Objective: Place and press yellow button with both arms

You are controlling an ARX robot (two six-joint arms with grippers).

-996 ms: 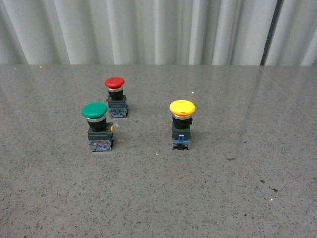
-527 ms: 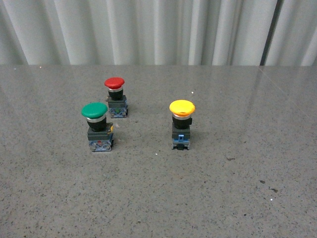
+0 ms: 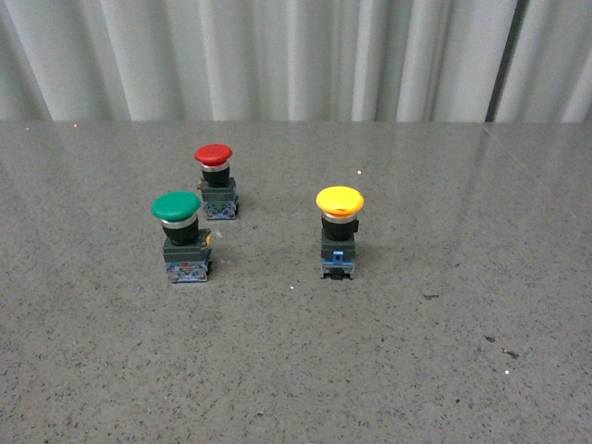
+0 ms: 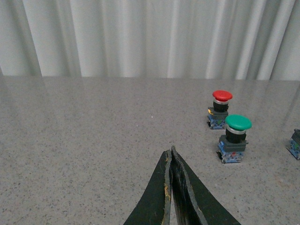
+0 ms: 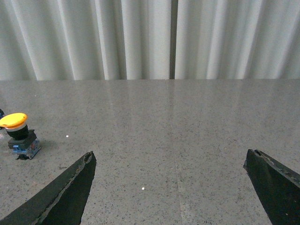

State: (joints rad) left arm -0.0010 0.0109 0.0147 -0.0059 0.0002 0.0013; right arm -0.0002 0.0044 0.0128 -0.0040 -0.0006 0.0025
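The yellow button (image 3: 339, 231) stands upright on the grey table, right of centre in the front view. It also shows in the right wrist view (image 5: 18, 135), far to one side of my right gripper (image 5: 171, 159), which is wide open and empty. My left gripper (image 4: 169, 152) is shut and empty, its tips pressed together above bare table. Only the edge of the yellow button's base (image 4: 295, 144) shows in the left wrist view. Neither arm shows in the front view.
A green-capped button (image 3: 183, 236) and a red-capped button (image 3: 217, 180) stand left of the yellow one; both show in the left wrist view, green (image 4: 234, 138) and red (image 4: 220, 108). A white pleated curtain (image 3: 296, 55) closes off the table's far edge.
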